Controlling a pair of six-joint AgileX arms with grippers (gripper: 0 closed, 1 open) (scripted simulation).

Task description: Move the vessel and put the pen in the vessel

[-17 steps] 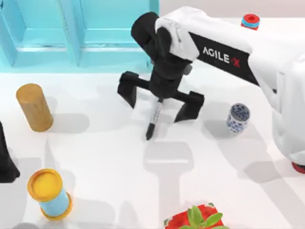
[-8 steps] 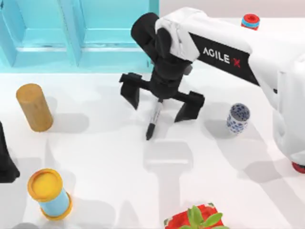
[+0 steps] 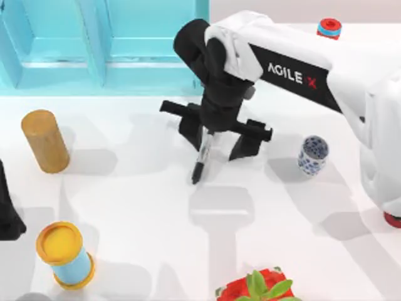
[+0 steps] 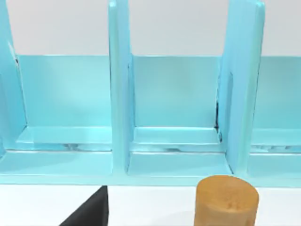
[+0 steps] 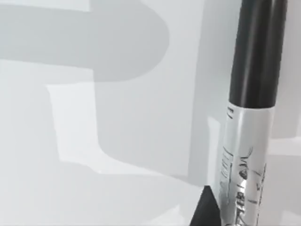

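My right gripper (image 3: 219, 139) is down over the pen (image 3: 202, 158), which lies flat on the worktop (image 3: 144, 200) about mid-table. Fingers (image 3: 247, 139) sit either side of the barrel, partly closed in but with a gap showing, so open and not gripping. In the right wrist view the pen (image 5: 248, 117) is right up close. The cup (image 3: 312, 155) stands upright well off to the right of the pen. Left gripper (image 3: 7, 213) is parked at the left edge, and I can't tell its finger state.
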